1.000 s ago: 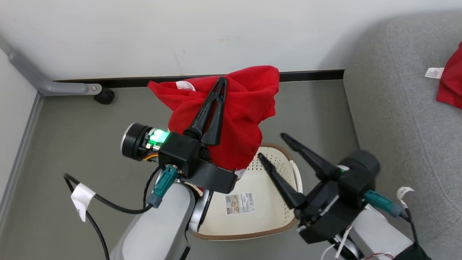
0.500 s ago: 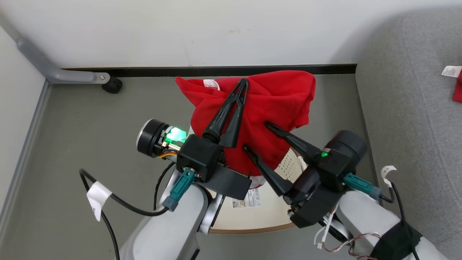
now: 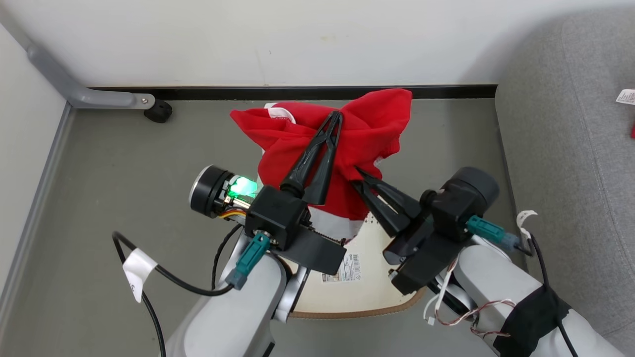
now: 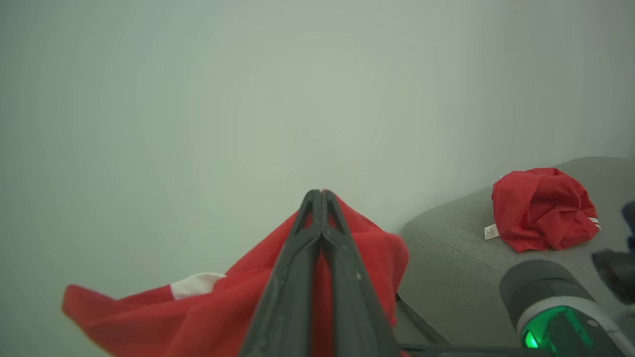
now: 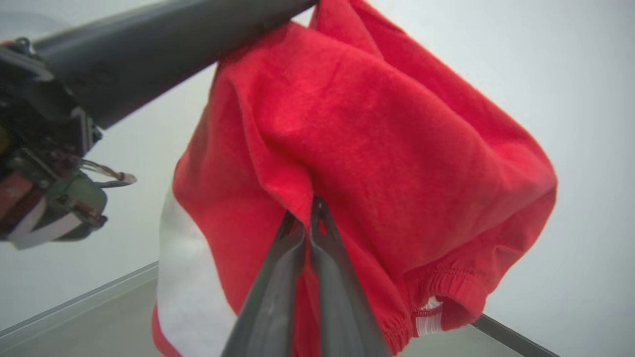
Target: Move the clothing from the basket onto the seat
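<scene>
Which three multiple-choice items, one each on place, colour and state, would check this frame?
1. The other red garment lies: A on a table; B on the grey seat; C on a shelf.
2. The lifted garment has a panel coloured: A white; B blue; C yellow.
3. The right hand is: A wide open; B shut on the lifted garment; C shut on a cable.
Key: 1 B, the left wrist view shows it resting on the seat. 2 A, the right wrist view shows white beside the red. 3 B, its tips meet on a pinched fold of red cloth.
</scene>
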